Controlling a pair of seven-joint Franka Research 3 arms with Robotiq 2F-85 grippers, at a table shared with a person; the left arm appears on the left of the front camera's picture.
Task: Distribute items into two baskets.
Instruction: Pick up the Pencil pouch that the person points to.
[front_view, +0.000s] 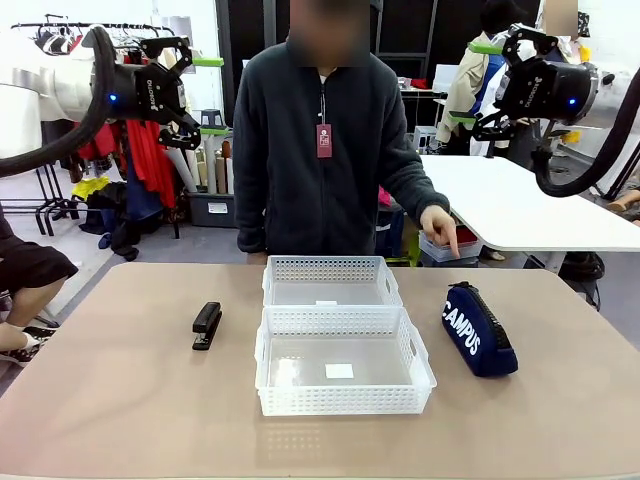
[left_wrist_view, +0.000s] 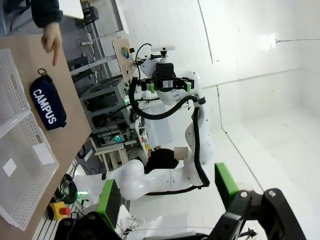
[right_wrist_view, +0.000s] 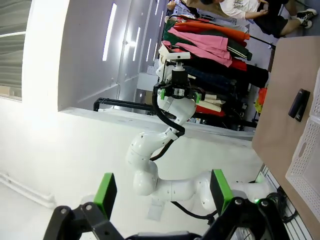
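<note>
Two white lattice baskets stand end to end at the table's middle, the near basket (front_view: 345, 400) and the far basket (front_view: 331, 268), both holding nothing but a small label. A black stapler (front_view: 207, 325) lies left of them. The navy "CAMPUS" pouch (front_view: 478, 329) lies to their right, with the person's hand (front_view: 440, 228) pointing down just beyond it. My left gripper (front_view: 192, 95) hangs open high at the upper left, well above the table. My right gripper (front_view: 478, 82) is open high at the upper right. The left wrist view shows the pouch (left_wrist_view: 48, 102); the right wrist view shows the stapler (right_wrist_view: 299, 104).
A person in a dark fleece stands at the far edge behind the baskets. A second white table (front_view: 520, 205) stands behind on the right. Clothes racks fill the back left. Bare tabletop (front_view: 120, 400) lies all around the baskets.
</note>
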